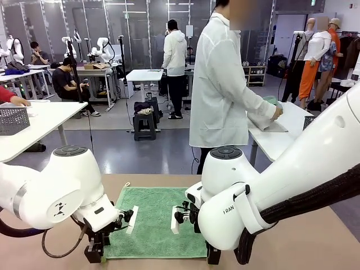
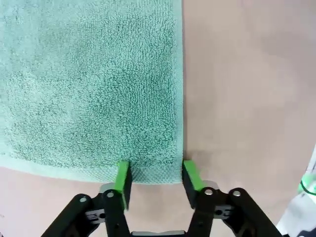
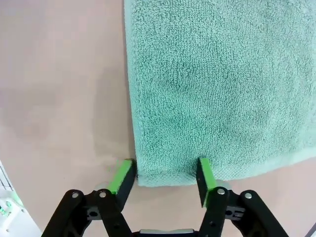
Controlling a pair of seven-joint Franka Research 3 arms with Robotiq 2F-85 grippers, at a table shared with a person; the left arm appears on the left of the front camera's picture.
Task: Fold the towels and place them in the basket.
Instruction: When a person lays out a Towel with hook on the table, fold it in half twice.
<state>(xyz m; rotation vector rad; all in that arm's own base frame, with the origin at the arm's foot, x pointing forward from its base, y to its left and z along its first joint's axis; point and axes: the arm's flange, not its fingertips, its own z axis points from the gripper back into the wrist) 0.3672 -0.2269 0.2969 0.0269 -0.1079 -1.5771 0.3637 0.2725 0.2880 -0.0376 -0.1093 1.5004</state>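
— Busy lab behind, but look down at the tan worktop (image 1: pixel 315 236): the green towel (image 1: pixel 154 222) lies flat and spread out on it, reaching away ahead of both tools.

— What are they doing with it?

— The left tool (image 2: pixel 155 170) sits at one near corner with its jaws about half open. The corner's hem lies flat between its green pads (image 2: pixel 122 173), one pad on the cloth and the other just off the side edge. The right tool (image 3: pixel 165 170) mirrors it at the other near corner. Neither has pinched anything that I can see.

— Will it lift easily?

— Light, I'd say, and limp. It's thick terry, so it should sag and drape between the two grips. The corners look the sensible hold, biting on the woven hem where it's firmer. Both sides would need raising together, or the fold goes crooked.
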